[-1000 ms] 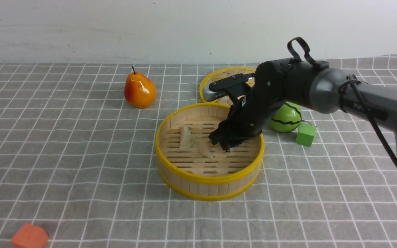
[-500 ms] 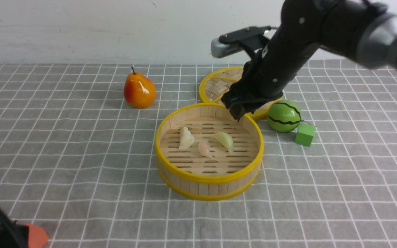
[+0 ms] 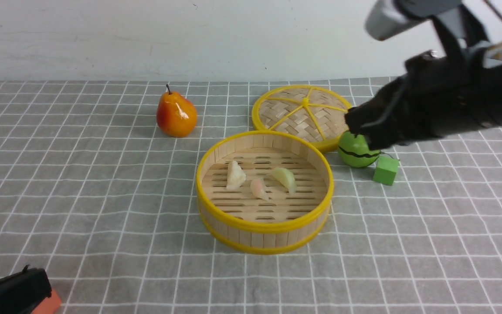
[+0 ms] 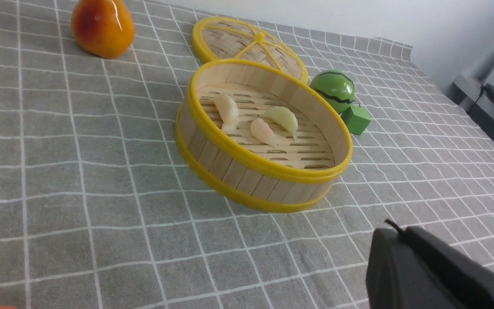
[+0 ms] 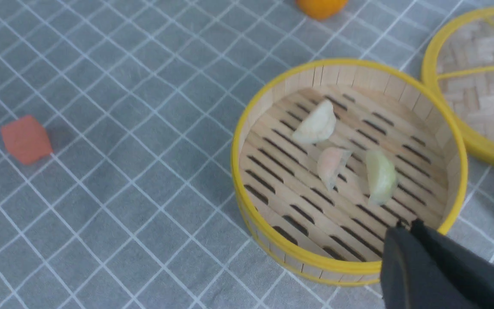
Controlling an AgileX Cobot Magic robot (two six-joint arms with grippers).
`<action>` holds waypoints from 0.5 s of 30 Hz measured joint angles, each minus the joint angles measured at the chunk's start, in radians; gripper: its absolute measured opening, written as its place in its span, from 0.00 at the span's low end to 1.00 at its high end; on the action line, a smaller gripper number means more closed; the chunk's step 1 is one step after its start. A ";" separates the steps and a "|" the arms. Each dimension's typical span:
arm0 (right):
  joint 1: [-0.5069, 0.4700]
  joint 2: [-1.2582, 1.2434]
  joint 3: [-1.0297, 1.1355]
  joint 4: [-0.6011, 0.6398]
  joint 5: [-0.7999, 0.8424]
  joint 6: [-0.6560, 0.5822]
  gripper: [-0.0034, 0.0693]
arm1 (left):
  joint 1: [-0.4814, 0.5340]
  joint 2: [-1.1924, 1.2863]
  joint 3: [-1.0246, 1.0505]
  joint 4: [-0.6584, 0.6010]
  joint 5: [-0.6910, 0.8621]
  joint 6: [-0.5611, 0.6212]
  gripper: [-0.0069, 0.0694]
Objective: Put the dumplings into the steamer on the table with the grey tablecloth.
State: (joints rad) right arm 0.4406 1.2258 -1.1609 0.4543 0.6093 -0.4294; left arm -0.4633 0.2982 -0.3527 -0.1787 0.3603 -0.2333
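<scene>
- The right arm (image 3: 451, 83) is motion-blurred in the front view and cut off by the frame's right edge. I read its jaws from the right wrist view, where the dark tips sit pressed together with nothing between them.
- The right jaws hang at about 2 o'clock from the steamer (image 3: 264, 224), and in the front view they cover the top of the green striped ball (image 3: 355, 153).
- Only a dark wedge of the left jaws shows, at the front view's 7 o'clock corner. The left wrist view shows them closed and empty.
- That wedge hides most of the orange block (image 3: 47, 304). The block shows whole only in the right wrist view.
- All three dumplings lie on the steamer's slatted floor. The white dumpling (image 3: 235, 175) is at 9 to 10 o'clock, the pink dumpling (image 3: 259, 188) near the middle, and the yellow-green dumpling (image 3: 284, 178) at 2 o'clock.
- The steamer stands on the table (image 3: 103, 196). The woven lid (image 3: 303, 114) touches its rim at 1 o'clock, the pear (image 3: 176, 114) is well apart at 10 o'clock, and the green cube (image 3: 385, 170) is at 3 o'clock.
- A second ago the right jaws were down inside the steamer, covering the spot where the yellow-green dumpling lies. Half a second ago they had risen over the far rim and were masking part of the lid.
- Now the lid shows whole, and the white and pink dumplings have not shifted.
- The orange block was in plain sight a second ago, before the left jaws slid over it.
</scene>
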 joint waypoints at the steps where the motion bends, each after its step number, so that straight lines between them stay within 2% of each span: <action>1: 0.000 -0.044 0.035 0.012 -0.023 -0.011 0.04 | 0.000 0.000 0.000 0.000 0.000 0.000 0.11; 7: 0.000 -0.325 0.238 0.063 -0.090 -0.042 0.04 | 0.000 0.000 0.000 -0.004 0.000 0.000 0.11; 15: 0.000 -0.504 0.342 0.066 -0.078 -0.042 0.04 | 0.000 0.000 0.000 -0.004 0.000 0.000 0.12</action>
State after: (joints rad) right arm 0.4406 0.7219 -0.8189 0.5207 0.5312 -0.4717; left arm -0.4633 0.2982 -0.3527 -0.1824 0.3603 -0.2333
